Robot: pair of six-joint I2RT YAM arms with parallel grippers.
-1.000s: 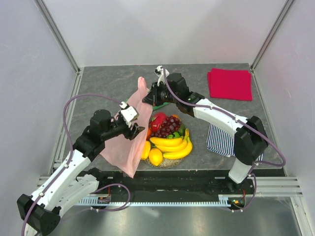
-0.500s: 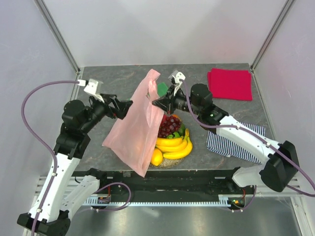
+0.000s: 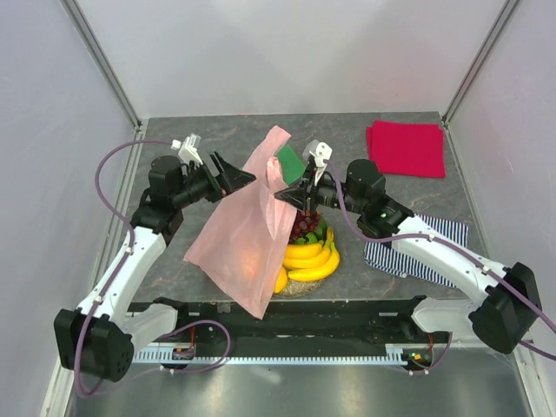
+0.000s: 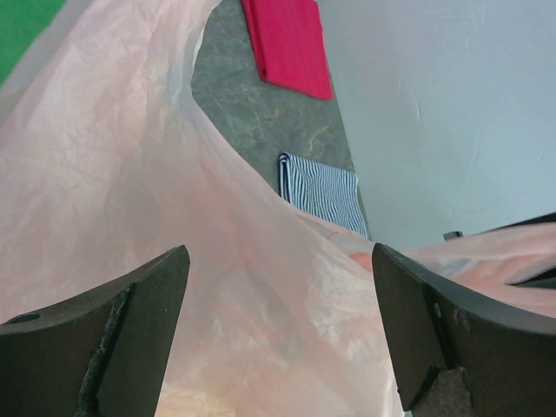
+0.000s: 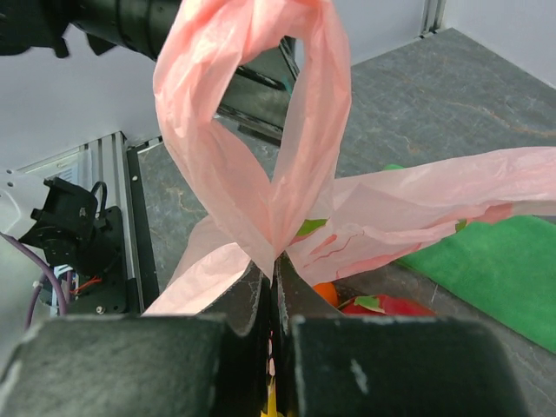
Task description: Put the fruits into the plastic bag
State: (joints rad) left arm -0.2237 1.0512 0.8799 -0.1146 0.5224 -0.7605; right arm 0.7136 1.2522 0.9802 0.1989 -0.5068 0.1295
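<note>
The pale pink plastic bag (image 3: 248,234) hangs off the table, draped in front of the left part of the fruits. My right gripper (image 3: 282,195) is shut on the bag near a loop handle (image 5: 252,104), pinching the film between its fingertips (image 5: 274,269). My left gripper (image 3: 236,174) is open just left of the bag's top. In the left wrist view the bag (image 4: 174,217) fills the space between the spread fingers (image 4: 130,330), not gripped. Yellow bananas (image 3: 314,259), dark grapes (image 3: 302,224) and a lemon (image 3: 280,280) lie on the plate (image 3: 300,287). An orange (image 5: 326,294) and a red piece (image 5: 395,306) show under the bag.
A green cloth (image 3: 288,159) lies behind the bag. A red folded cloth (image 3: 406,148) is at the back right. A striped cloth (image 3: 408,248) lies under my right arm. Frame posts and white walls enclose the table.
The bag was lifted off the table by my right gripper and now hangs higher. My left arm swung back left, then came toward the bag's top with jaws open.
</note>
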